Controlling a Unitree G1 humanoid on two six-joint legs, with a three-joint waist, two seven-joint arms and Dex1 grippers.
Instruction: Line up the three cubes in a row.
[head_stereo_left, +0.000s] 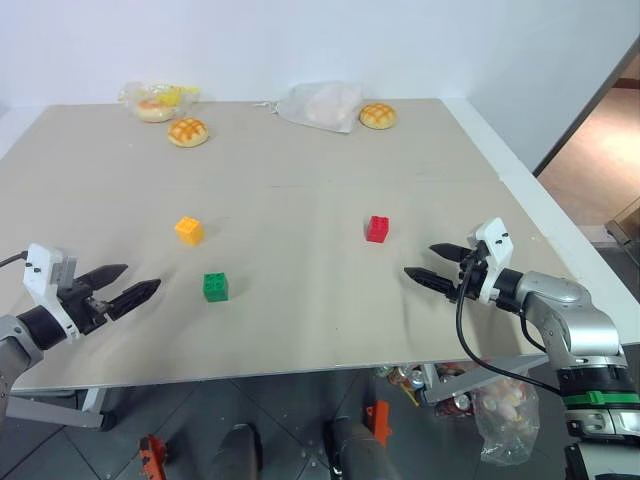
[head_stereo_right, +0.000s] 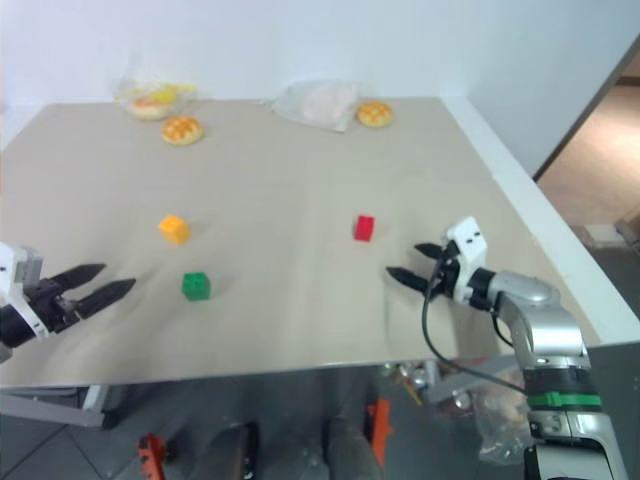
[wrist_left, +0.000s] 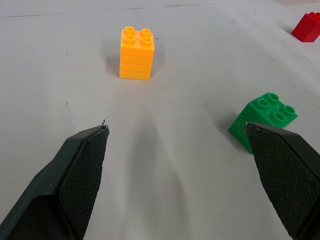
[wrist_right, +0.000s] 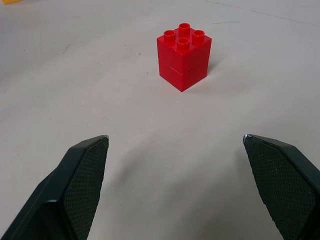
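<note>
We are at the very start of the job, as we judge it: the three cubes lie scattered on the table (head_stereo_left: 300, 330), none of them gripped, and no row has been formed. The left gripper (head_stereo_left: 118, 285) hovers over the table's near left edge with its jaws spread wide and nothing between them. The right gripper (head_stereo_left: 438, 265) hovers near the right edge, likewise wide and empty.

The orange-yellow cube (head_stereo_left: 189, 230) sits left of the table's centre. The green cube (head_stereo_left: 215, 287) sits just nearer the front edge, close to the orange-yellow one but apart from it. The red cube (head_stereo_left: 377, 228) stands well apart, toward the right side, straight ahead of the right gripper.

The next move, we think, calls for one gripper to advance, straddle its nearest cube and close squarely on two opposite faces. The red cube is the likeliest one to carry toward the other two.

Each cube is a studded plastic block with four round studs on top. All three stand upright, the green one turned at an angle.
</note>
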